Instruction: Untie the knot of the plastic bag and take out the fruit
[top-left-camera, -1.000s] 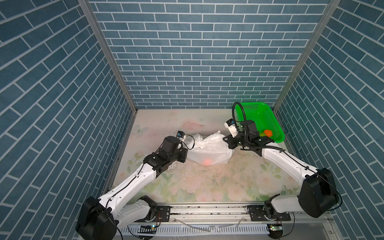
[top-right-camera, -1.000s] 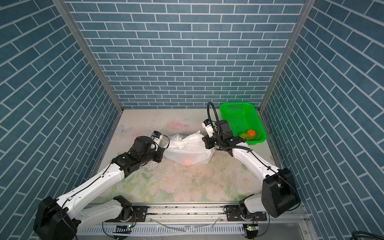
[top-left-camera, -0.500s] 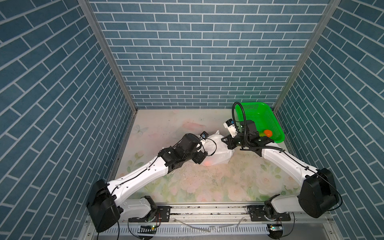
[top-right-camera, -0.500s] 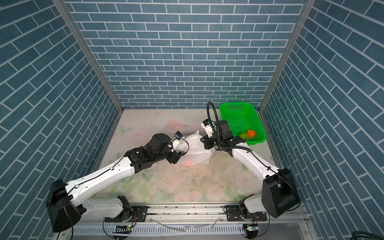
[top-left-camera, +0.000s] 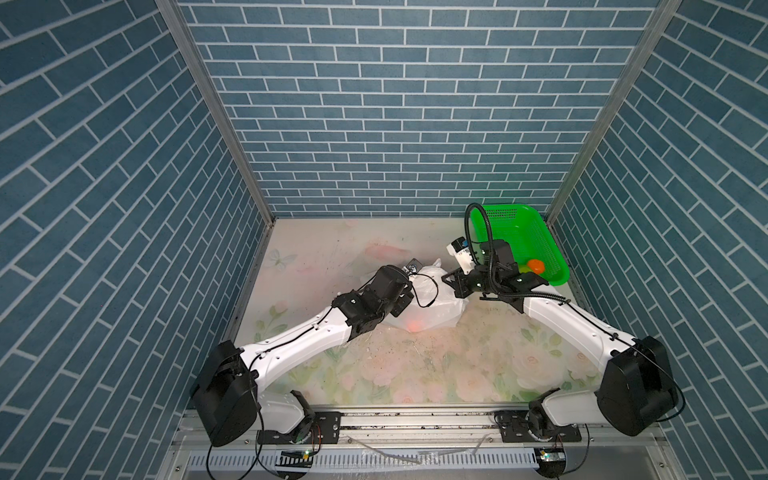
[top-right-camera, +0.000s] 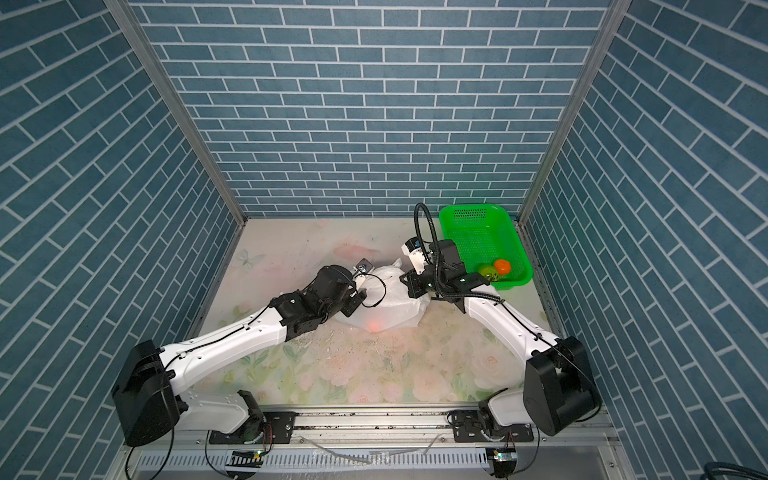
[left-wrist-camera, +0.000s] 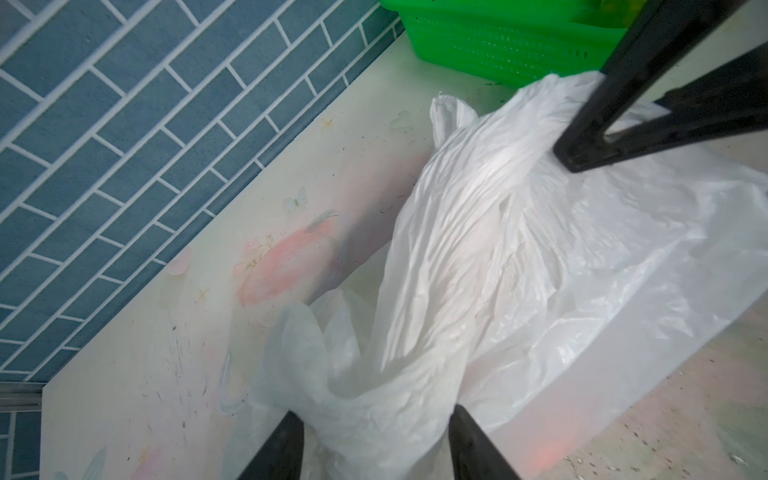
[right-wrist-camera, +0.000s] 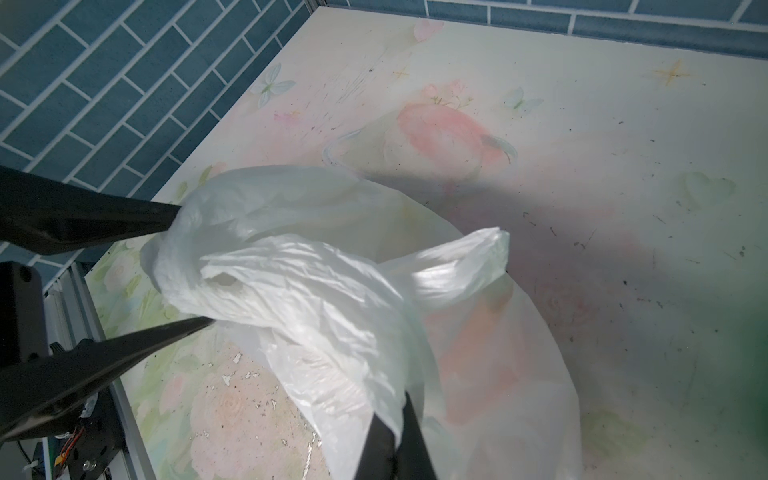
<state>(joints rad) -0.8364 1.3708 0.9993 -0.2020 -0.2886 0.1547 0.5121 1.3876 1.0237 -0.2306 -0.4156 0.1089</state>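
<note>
- Found the plastic bag (top-left-camera: 442, 309) (top-right-camera: 399, 307) slumped on the floral table (top-left-camera: 415, 374), toward the back of the surface and between the two arms, in both top views.
- Noted the left gripper (left-wrist-camera: 374, 415) at the bag's left end, jaws standing roughly halfway apart.
- Noted one of its fingers (left-wrist-camera: 278, 453) on each side of a bunched wad of film, both touching plastic. No firm pinch evident.
- Confirmed likewise from the right wrist view: two dark fingers spread, the crumpled wad filling the gap between them.
- Noted the right gripper (right-wrist-camera: 401, 415) fully closed, pinching a fold of film at the bag's right end.
- Seen also from the left wrist view (left-wrist-camera: 575, 157), tips together on the crumpled top of the bag.
- Observed the film drawn up into a creased ridge running between the two grippers.
- Recorded one loose handle strip (right-wrist-camera: 478, 253) sticking up free, touched by neither gripper.
- Could not establish whether any strips are tied together.
- Located the fruit (top-left-camera: 413, 323) inside the bag, as a reddish-orange blur behind the film at the low near edge, down on the table. Kind and count not determinable.
- Recorded a green basket (top-left-camera: 536, 232) in the back right corner, just behind the right wrist.
- Found a small orange piece (top-right-camera: 502, 266) and a yellow-green speckled ball (top-right-camera: 488, 272) side by side in its near end.
</note>
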